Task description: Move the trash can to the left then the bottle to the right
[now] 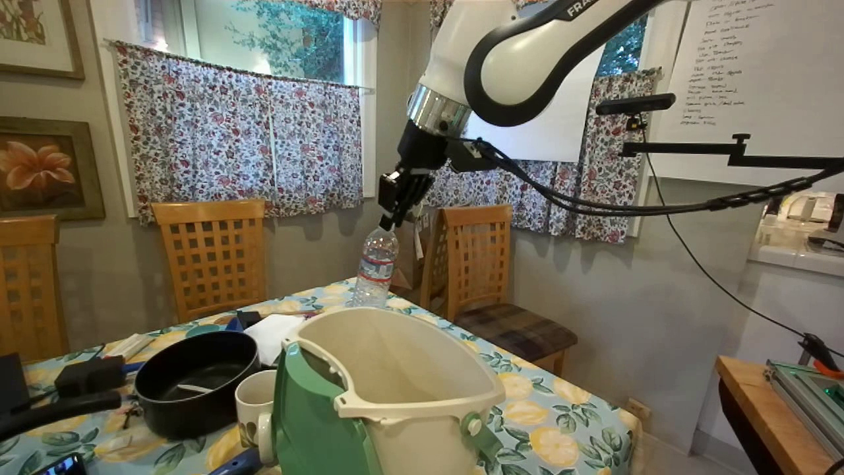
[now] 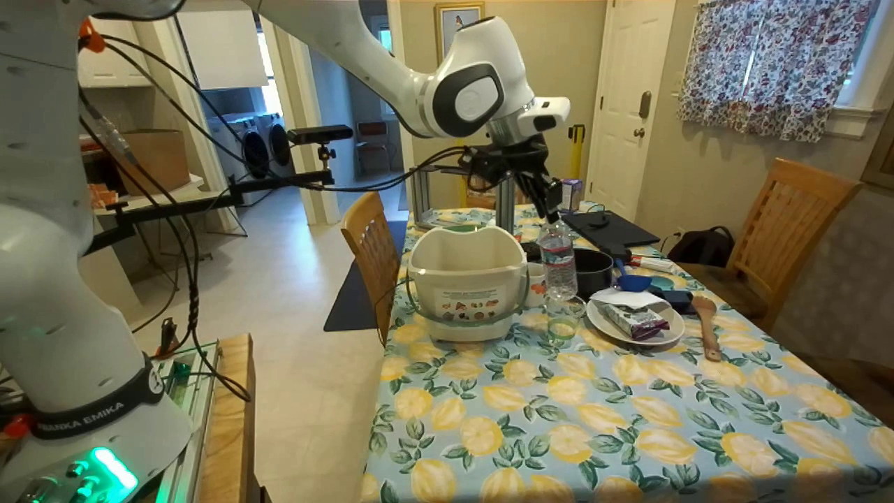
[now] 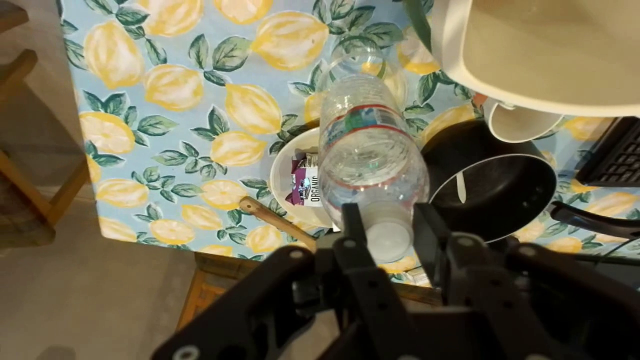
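In an exterior view, has the bottle leaning slightly, right under the pincer, taken from the top, probably to let the body hang free. Shows the trash can upright on the surface, lower than the pincer and in front of it, apart from it, so likely done with, given the bottle in the grasp. In an exterior view, sets the clear cup well below the pincer, overlapping the bottle's base; cannot tell for certain about contact beneath that base. Also shows a plate with a package, lower than the pincer and to its right. In the wrist view, has the pale cap between the fingers: clamping the bottle there with the pincer, presumably for being its narrowest part. Puts the black pan and white mug to the right of the pincer, perhaps a reason to carry the bottle toward the opposite side.
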`<state>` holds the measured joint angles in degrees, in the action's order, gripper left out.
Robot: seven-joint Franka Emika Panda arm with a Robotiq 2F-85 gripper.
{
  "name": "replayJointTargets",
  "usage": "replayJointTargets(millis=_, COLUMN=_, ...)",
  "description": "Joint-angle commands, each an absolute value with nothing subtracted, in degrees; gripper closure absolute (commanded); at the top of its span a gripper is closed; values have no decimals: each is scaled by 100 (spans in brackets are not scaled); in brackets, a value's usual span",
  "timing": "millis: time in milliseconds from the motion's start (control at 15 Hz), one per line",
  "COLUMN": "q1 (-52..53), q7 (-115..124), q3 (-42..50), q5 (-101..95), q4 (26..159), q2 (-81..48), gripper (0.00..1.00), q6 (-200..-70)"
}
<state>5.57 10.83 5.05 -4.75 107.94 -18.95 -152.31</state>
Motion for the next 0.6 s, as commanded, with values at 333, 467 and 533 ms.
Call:
replayJointTargets(millis=333, q1=364, q7=1174, q3=458, q5=-576, q4=12533, q2=-518, gripper=93, q6=-15232)
replayJointTargets(millis=467, q1=272, q7=1138, q3=444, q5=-526, q4=12785, q2=-309, gripper=93, q6=-15180)
replayJointTargets(millis=533, q1=217, q7=1120, q3=447, q5=-514, q4=12917, q2=-218, gripper=93, q6=-15196)
